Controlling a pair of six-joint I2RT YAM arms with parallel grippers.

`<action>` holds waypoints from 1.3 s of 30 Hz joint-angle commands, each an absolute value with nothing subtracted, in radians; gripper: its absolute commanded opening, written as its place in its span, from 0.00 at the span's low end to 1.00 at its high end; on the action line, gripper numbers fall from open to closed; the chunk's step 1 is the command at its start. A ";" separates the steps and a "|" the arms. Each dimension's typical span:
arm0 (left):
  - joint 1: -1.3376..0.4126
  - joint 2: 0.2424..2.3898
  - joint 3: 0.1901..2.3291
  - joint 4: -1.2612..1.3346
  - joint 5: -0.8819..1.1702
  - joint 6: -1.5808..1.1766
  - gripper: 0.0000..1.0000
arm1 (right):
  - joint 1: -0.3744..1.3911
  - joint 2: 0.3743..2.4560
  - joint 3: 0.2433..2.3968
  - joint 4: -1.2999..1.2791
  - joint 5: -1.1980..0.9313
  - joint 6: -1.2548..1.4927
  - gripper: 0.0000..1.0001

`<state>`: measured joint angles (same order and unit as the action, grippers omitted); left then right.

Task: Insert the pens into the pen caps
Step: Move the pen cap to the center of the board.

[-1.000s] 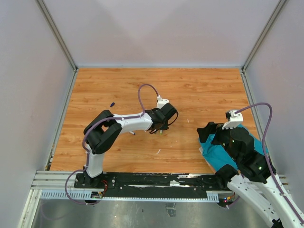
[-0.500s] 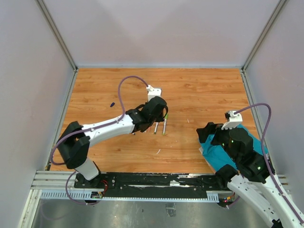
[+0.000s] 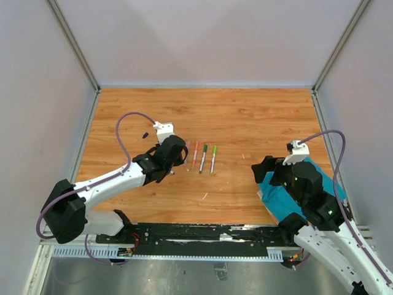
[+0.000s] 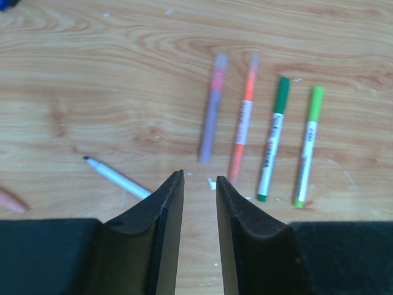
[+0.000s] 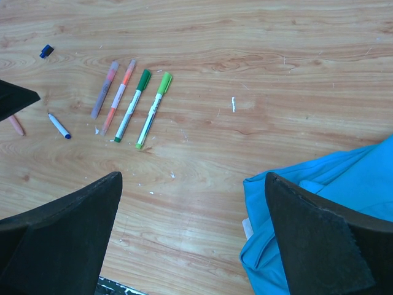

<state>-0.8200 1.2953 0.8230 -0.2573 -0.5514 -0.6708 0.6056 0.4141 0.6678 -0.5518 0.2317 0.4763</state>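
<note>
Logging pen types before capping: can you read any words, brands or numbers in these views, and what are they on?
Dark green pen: print along its white barrel, too blurred to read.
Light green pen: barrel print, too blurred to read.
Orange pen: pale label, nothing legible.
No other text shows in any view.

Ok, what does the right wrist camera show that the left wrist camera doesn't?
Only right wrist: the teal cloth at lower right, and the right gripper, wide open and empty. Only left wrist: the left gripper close up, its jaws narrowly apart with nothing between them; the right wrist catches just a black corner of it. Both: four capped pens in a row, an uncapped pen to their left, a pinkish piece beyond it, and a loose blue cap.
</note>
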 commanded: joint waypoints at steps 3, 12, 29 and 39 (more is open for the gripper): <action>-0.726 1.209 0.748 -0.303 -0.584 -0.729 0.32 | 0.595 0.425 0.660 -0.536 0.222 0.496 0.99; -0.682 1.246 0.696 -0.327 -0.580 -0.803 0.38 | 0.596 0.428 0.662 -0.556 0.228 0.505 0.99; -0.362 1.453 0.916 -0.229 -0.397 -0.494 0.45 | 0.595 0.434 0.672 -0.607 0.168 0.495 0.99; -0.219 1.659 1.073 -0.141 -0.246 -0.271 0.59 | 0.596 0.437 0.684 -0.636 0.105 0.490 0.99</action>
<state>-0.2958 1.6035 1.0153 -0.2024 -0.3592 -0.3920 0.6056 0.4332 0.6682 -0.6132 0.1513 0.4953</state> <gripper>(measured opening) 0.578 0.989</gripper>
